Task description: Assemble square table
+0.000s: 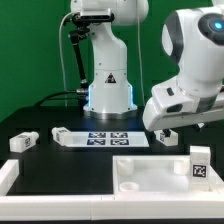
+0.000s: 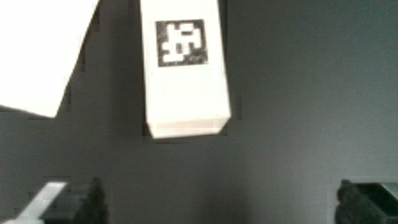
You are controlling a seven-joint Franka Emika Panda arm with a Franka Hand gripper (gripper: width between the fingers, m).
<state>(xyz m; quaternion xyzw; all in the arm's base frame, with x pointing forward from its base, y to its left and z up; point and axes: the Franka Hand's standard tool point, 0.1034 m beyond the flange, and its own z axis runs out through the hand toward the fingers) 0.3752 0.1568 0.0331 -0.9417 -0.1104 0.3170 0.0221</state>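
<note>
Nearest us: the square top (image 1: 150,172), white with a raised rim, lies flat on the dark desk (image 1: 60,162) at the front of the exterior view.
Standing piece: we see an upright leg (image 1: 200,162), white, with a black-and-white tag facing us, at the square top's near corner on the exterior view's right. We cannot tell whether it sits in the corner or just beside it.
Lying piece: a loose leg (image 1: 22,142) rests on the desk toward the exterior view's left, well apart from the square top.
Board: the marker board (image 1: 100,137) lies flat behind the square top, in front of the arm base (image 1: 108,85).
Arm: the arm (image 1: 195,60) reaches in from the exterior view's right, with its hand low over the desk near the marker board's right end.
Grasp: in the wrist view we see the fingers (image 2: 68,203) spread apart, with only bare desk between them.
Under the wrist: a tagged leg (image 2: 187,70) lies on the desk ahead of the fingers, clear of them.
</note>
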